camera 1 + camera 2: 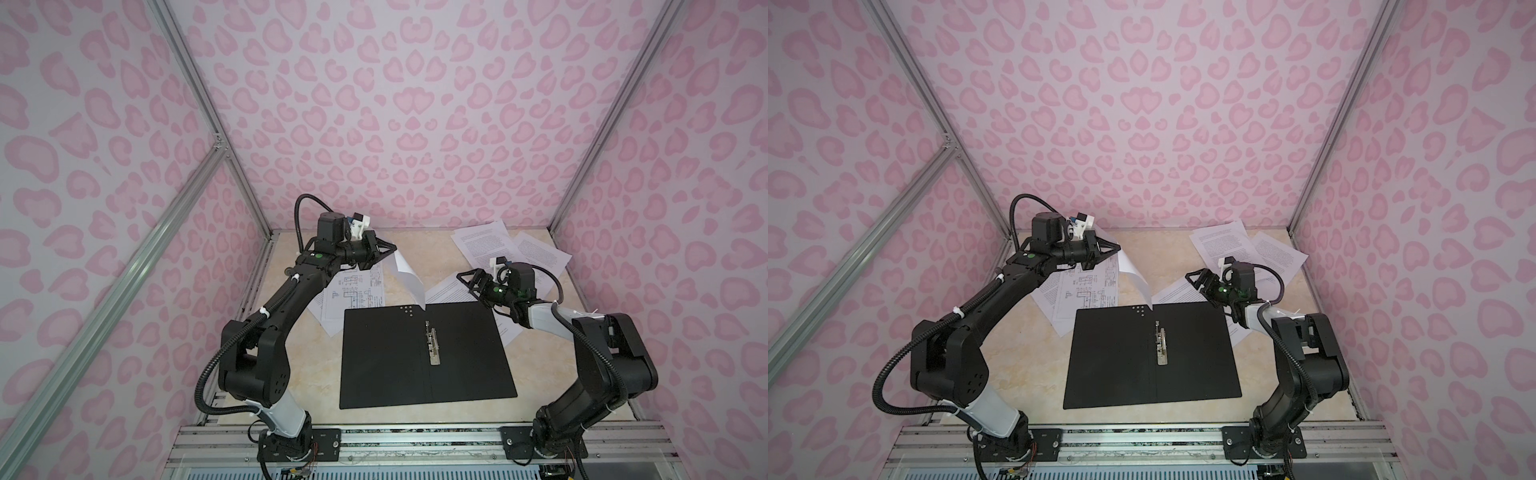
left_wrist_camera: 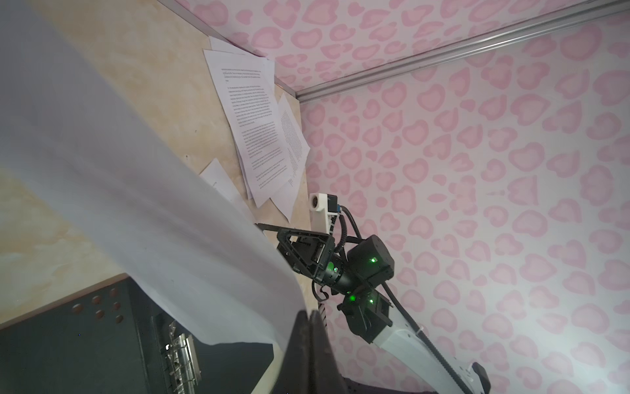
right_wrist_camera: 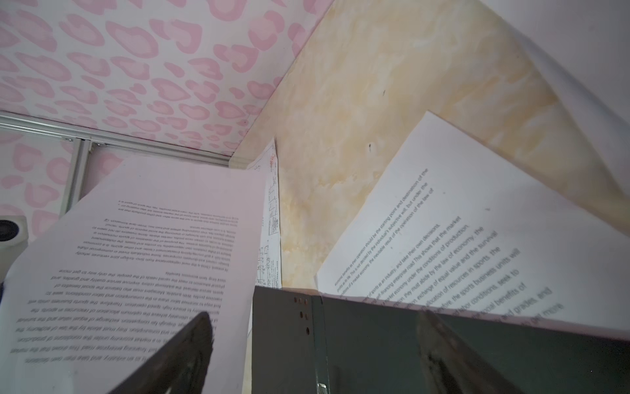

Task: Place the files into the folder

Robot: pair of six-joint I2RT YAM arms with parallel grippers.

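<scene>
- Walls (image 1: 415,104): smooth panels printed with pink heart-like blotches and joined by aluminium rails, enclosing the scene.
- Table (image 1: 316,361): flat top with a glossy cream marble pattern.
- Folder (image 1: 386,357) (image 1: 1113,357): lies open and flat at mid-table, a thin rectangle of two leaves, matte black inside.
- Corner sheets (image 1: 486,245): overlapping white paper with dense black text, lying beyond the folder's far right corner and apart from it.
- Drawing sheets (image 1: 357,291): white paper with line diagrams and tables, fanned out at the folder's far left corner.
- Tucked sheet (image 1: 449,291) (image 3: 443,238): a text page lying partly under the folder's far right edge. The right wrist view shows "take their own decisions" and "the sports business units will".
- Held sheet (image 1: 409,278) (image 3: 153,256): hangs in a curve above the folder's far edge. Its lower corner reaches that edge beside the dots, but I cannot tell whether it touches. Its printed side faces the right arm.
- Left gripper (image 1: 392,249) (image 2: 308,314): dark fingers pressed together on the held sheet's upper part, raised beyond the folder's far edge.
- Right gripper (image 1: 467,286) (image 3: 313,315): fingers spread wide with nothing between them, hovering over the folder's far right corner.
- Clip (image 1: 432,343): a silver metal strip along the folder's spine.
- Dots (image 1: 406,309): a small pale triangular cluster at the folder's far edge, left of the spine.
</scene>
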